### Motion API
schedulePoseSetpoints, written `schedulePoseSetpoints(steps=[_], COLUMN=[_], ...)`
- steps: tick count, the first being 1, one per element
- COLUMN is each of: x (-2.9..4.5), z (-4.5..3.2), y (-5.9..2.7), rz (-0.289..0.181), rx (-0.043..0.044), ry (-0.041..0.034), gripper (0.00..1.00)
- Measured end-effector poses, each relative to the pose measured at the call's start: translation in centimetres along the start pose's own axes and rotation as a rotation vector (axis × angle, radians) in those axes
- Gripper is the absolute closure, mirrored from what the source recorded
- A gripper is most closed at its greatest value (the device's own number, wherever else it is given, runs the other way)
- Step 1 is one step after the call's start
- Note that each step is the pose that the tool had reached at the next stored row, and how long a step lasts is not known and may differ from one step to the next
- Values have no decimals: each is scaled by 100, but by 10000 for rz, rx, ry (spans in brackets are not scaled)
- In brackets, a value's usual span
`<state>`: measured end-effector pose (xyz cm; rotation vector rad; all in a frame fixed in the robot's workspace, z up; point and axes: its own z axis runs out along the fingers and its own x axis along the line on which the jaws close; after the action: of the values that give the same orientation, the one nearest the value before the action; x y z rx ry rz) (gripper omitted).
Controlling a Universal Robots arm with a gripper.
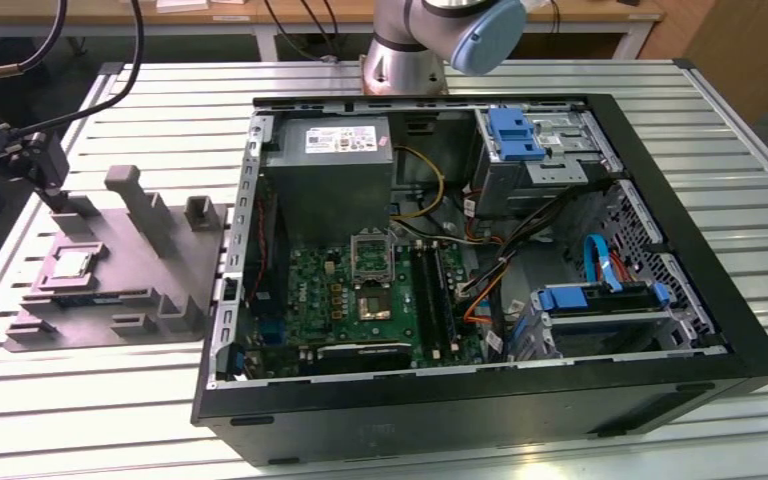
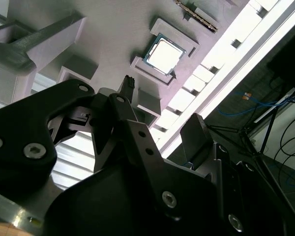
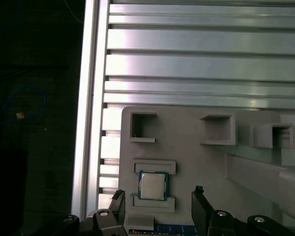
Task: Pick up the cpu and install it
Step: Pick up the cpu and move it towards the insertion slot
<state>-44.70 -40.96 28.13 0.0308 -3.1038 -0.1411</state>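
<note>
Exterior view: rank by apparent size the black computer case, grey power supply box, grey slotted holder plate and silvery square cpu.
1. black computer case
2. grey slotted holder plate
3. grey power supply box
4. silvery square cpu, by far the smallest; it lies on the holder plate.

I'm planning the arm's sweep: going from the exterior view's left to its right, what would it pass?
cpu → metal-framed socket → memory slots → lower blue drive caddy
</note>
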Motion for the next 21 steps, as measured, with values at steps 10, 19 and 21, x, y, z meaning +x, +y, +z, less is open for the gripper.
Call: schedulePoseSetpoints(steps=[10,19,21], x=[-2,-3,-3], z=[96,202,209], y=[-25,-95,-96], rz=[-51,-200,-202], rx=[1,7,7], ry=[4,19,18], gripper=[35,35,35])
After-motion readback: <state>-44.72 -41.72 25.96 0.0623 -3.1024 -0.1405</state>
